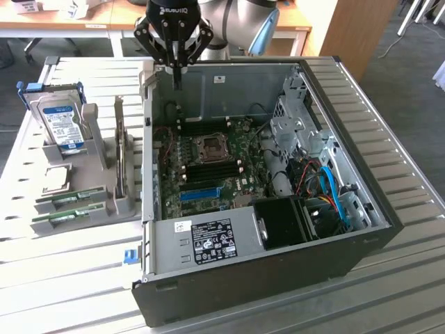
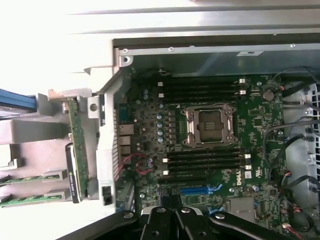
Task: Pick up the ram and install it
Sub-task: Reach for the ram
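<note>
Outside the case wall [image 1: 147, 160], ram [image 1: 67, 199] lies beside processor [image 1: 55, 178].

The first ram stick [image 1: 69, 198] [image 2: 25, 179] is long, thin and green. It lies in a slot of the grey holder [image 1: 87, 179] on the surface [image 1: 69, 278], to the exterior view's left of the open computer box [image 1: 243, 282]. The second ram stick [image 1: 66, 216] [image 2: 22, 199] looks just the same. It lies in the next slot, just beside the first one. The two lie side by side, pointing the same way, and do not touch. Both are outside the box.
</note>
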Controlling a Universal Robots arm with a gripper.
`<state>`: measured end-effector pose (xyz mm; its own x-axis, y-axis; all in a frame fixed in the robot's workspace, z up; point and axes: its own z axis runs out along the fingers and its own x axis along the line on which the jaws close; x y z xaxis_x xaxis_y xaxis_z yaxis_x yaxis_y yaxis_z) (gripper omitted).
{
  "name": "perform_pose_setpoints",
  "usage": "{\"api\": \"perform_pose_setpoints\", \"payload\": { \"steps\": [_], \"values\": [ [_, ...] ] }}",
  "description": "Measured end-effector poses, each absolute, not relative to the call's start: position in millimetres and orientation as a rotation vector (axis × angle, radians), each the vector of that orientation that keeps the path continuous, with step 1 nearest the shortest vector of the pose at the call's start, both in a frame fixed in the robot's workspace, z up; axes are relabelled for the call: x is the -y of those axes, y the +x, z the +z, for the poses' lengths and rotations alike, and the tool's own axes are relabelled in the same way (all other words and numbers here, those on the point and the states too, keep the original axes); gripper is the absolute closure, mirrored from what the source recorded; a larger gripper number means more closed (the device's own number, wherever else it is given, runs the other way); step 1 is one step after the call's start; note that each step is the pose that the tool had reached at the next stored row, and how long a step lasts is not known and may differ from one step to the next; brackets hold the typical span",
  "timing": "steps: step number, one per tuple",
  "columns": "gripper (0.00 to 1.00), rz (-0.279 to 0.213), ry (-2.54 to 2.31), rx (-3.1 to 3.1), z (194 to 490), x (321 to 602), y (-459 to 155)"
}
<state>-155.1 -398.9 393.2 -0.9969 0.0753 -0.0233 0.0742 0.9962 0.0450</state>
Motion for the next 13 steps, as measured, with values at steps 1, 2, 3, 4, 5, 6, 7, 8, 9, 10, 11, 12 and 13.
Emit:
{"api": "perform_pose_setpoints", "payload": {
  "steps": [1,2,3,4,5,6,7,8,9,10,11,12,13],
  "values": [
    [0.89,0.069,0.117,-3.114,393.2,398.9,-157.2],
    [0.89,0.069,0.117,-3.114,393.2,398.9,-159.1],
    [0.89,0.069,0.117,-3.114,393.2,398.8,-161.1],
    [0.89,0.069,0.117,-3.114,393.1,398.8,-162.8],
    [0.89,0.069,0.117,-3.114,393.2,398.8,-164.5],
    [0.89,0.069,0.117,-3.114,393.2,398.8,-166.2],
    [0.89,0.069,0.117,-3.114,393.2,398.9,-167.9],
    [0.89,0.069,0.117,-3.114,393.2,398.9,-169.6],
    [0.89,0.069,0.117,-3.114,393.1,398.9,-171.4],
    [0.89,0.069,0.117,-3.114,393.1,398.9,-173.1],
    [0.89,0.069,0.117,-3.114,393.2,398.8,-174.9],
    [0.89,0.069,0.117,-3.114,393.2,398.9,-176.6],
    [0.89,0.069,0.117,-3.114,393.2,398.8,-178.4]
  ]
}}
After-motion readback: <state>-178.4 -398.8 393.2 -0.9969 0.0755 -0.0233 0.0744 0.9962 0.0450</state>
